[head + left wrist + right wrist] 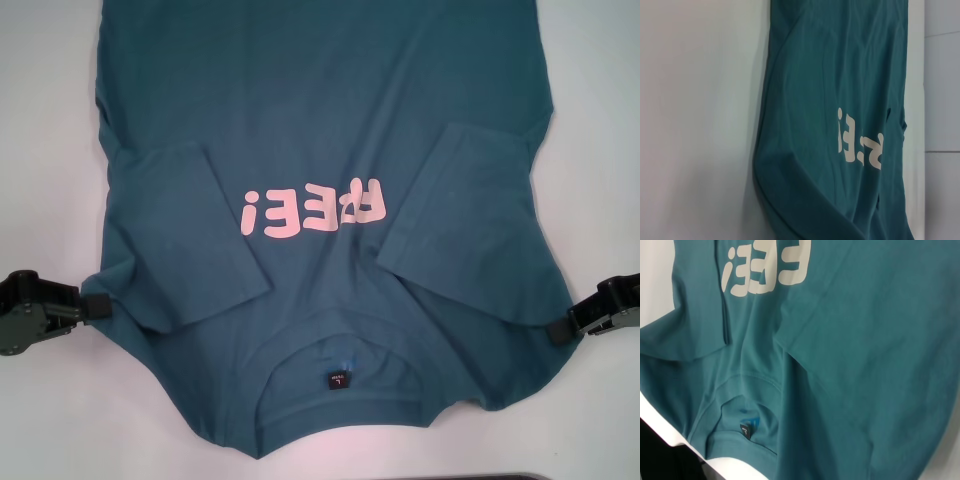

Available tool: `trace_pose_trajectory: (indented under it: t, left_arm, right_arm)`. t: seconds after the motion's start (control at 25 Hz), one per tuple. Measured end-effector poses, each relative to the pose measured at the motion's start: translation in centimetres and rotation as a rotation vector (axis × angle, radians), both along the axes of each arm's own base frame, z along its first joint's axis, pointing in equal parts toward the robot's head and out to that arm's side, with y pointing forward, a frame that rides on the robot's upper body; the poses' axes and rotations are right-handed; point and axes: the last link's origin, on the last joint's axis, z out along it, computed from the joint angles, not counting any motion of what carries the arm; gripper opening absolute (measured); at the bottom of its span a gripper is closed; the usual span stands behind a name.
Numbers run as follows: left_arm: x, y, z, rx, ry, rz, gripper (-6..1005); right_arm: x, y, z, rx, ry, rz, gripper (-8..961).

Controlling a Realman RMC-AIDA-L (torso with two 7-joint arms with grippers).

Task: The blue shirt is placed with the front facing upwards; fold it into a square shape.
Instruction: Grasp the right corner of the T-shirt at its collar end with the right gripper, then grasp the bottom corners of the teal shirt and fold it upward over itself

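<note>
Both grippers sit low at the shirt's near corners: the left gripper (pixel 88 305) and the right gripper (pixel 565 328) each touch the shoulder edge, the left pinching the cloth, though whether the right pinches it yet I cannot tell. The blue shirt (pixel 320 130) lies face up on the white worktop (pixel 40 150), collar nearest. Farther out, both sleeves are folded inward; the lengthwise folds look not yet done.

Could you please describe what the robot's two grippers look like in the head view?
Both are dark and blocky. The left gripper is a black, angular housing with a rounded knuckle at its outer end, narrowing to a short black finger with a squared tip. The right gripper looks the same, mirrored. No cables, markings or sleeves show on either gripper. The wrist views show mostly the blue shirt.
</note>
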Motion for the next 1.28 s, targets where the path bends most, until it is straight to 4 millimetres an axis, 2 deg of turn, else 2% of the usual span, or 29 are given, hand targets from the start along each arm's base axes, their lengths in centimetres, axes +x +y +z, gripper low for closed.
trace_pose_trajectory:
  t: [0.28, 0.48, 0.76, 1.28]
  left_arm:
    - [0.0, -0.1, -0.1, -0.009, 0.002, -0.003, 27]
    - [-0.2, -0.3, 0.4, -0.034, 0.022, -0.007, 27]
    - [-0.5, -1.2, 1.0, -0.143, 0.064, -0.025, 28]
    - [-1.2, -3.7, 0.4, -0.340, 0.133, -0.019, 28]
  right_arm:
    - [0.2, -0.1, 0.2, -0.009, -0.012, -0.001, 154]
    - [0.6, -0.4, 1.7, -0.045, -0.048, -0.003, 16]
    - [0.9, -0.7, 3.7, -0.081, -0.140, -0.009, 17]
    - [1.7, -2.8, 3.4, -0.214, -0.201, -0.050, 19]
